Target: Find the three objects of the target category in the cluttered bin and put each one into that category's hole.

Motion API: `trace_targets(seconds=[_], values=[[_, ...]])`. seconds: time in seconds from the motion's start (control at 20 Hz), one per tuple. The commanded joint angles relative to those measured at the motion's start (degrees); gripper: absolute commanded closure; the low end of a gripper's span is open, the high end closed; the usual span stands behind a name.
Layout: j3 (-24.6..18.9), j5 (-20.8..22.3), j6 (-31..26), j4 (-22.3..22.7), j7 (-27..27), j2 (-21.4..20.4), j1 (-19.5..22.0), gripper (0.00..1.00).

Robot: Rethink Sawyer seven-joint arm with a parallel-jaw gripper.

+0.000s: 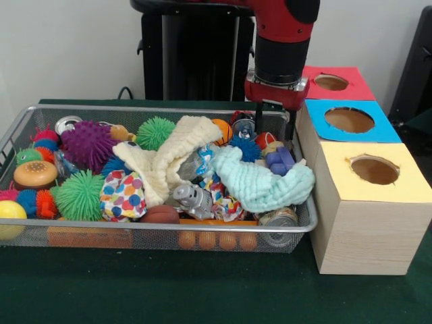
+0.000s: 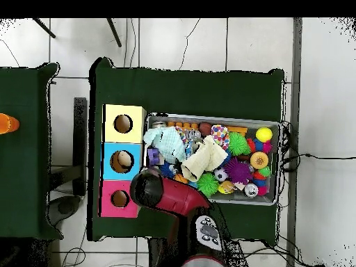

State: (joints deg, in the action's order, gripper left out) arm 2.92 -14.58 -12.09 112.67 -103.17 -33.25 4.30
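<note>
The bin (image 1: 169, 228), a wide silver wire-mesh basket, is heaped with toys and also shows in the overhead view (image 2: 279, 167). To its right stand three wooden boxes with round holes: yellow top (image 1: 405, 192), blue top (image 1: 388, 131), red top (image 1: 358, 84). My gripper (image 1: 275, 125) hangs low over the bin's far right corner, next to the blue box. Its two black prongs stand apart with nothing between them. In the overhead view the red arm (image 2: 167, 195) hides the gripper.
The bin holds a cream cloth (image 1: 169, 158), a mint cloth (image 1: 260, 179), purple (image 1: 88, 145) and green (image 1: 79, 194) spiky balls, a polka-dot ball (image 1: 121, 196), a brown football (image 1: 160, 214), a silver toy robot (image 1: 192, 199), a purple block (image 1: 279, 160) and a yellow ball (image 1: 10, 216).
</note>
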Motion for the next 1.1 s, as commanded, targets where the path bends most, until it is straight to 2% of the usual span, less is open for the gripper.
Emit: trace_targets(seconds=[0.05, 0.2, 0.7, 1.1], values=[[-6.18, -0.77, 6.66, -1.09, -11.11, 7.95, 0.97, 0.0], [-6.97, -0.39, 8.64, -1.62, -10.97, 10.02, 1.38, 0.0], [-7.72, -0.58, 11.82, -1.23, -11.51, 11.79, 0.74, 0.0], [-8.07, -0.42, 10.48, -1.64, -10.44, 10.57, 1.8, 0.0]])
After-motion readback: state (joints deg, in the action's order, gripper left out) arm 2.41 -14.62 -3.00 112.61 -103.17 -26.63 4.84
